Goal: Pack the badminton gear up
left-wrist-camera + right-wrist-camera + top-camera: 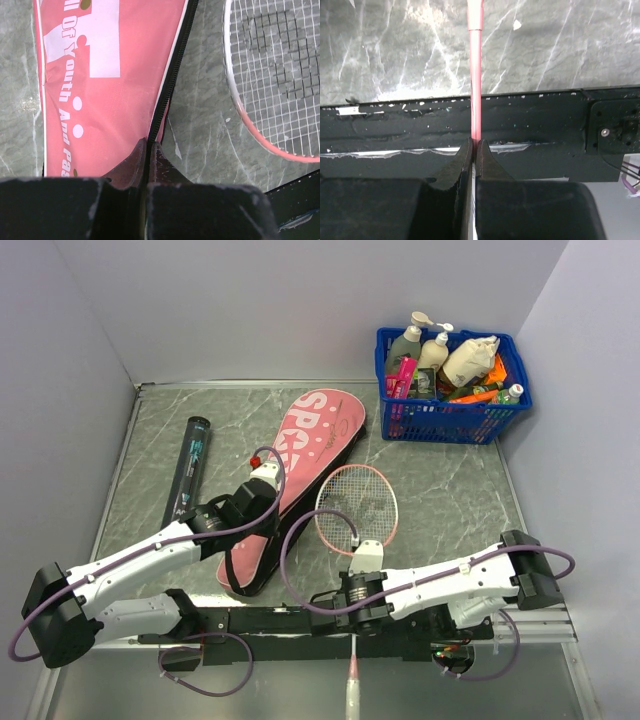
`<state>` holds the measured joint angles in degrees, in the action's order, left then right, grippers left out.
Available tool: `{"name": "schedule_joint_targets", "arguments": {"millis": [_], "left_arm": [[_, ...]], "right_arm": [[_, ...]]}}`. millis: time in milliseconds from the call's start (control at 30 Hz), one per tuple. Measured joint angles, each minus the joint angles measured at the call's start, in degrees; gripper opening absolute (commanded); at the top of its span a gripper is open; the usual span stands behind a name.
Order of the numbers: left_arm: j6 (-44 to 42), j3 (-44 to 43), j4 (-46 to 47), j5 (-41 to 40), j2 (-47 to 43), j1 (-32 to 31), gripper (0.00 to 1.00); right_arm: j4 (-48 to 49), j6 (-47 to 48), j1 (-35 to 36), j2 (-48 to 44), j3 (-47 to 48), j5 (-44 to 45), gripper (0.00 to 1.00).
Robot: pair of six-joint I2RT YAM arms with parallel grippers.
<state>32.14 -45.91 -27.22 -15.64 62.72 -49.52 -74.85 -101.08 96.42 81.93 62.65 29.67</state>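
Well, far left: slim black tube (190, 465) is lying on the table (450, 490), well apart from both arms

Left gripper (148, 145) is pinching fully together on the zippered edge of the pink cover (300, 470), which is lying flat, wide end pointing away from the arms

Just right of it, the racket (357, 502) is resting with its head beside the cover's opening, outside it, and its handle is trailing over the black rail (395, 125) at the near edge

Right gripper (474, 145) is clamping tight on the thin pink shaft

Blue basket (450, 410), far right corner, is not part of this job

Risks, as I'm judging them:
- the fabric is likely slipping free if the pinch is only catching the zip
- the round shaft could be twisting in the jaws, tilting the head
- the frame may be snagging the zipper on entry
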Motion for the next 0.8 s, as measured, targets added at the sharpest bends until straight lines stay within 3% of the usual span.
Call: {"name": "schedule_joint_targets", "arguments": {"millis": [800], "left_arm": [[0.0,-2.16,0.11,1.73,-0.72,0.0,0.01]], "right_arm": [[13.66,15.47,-8.37,-3.48,-6.54,-2.29,0.0]]}}
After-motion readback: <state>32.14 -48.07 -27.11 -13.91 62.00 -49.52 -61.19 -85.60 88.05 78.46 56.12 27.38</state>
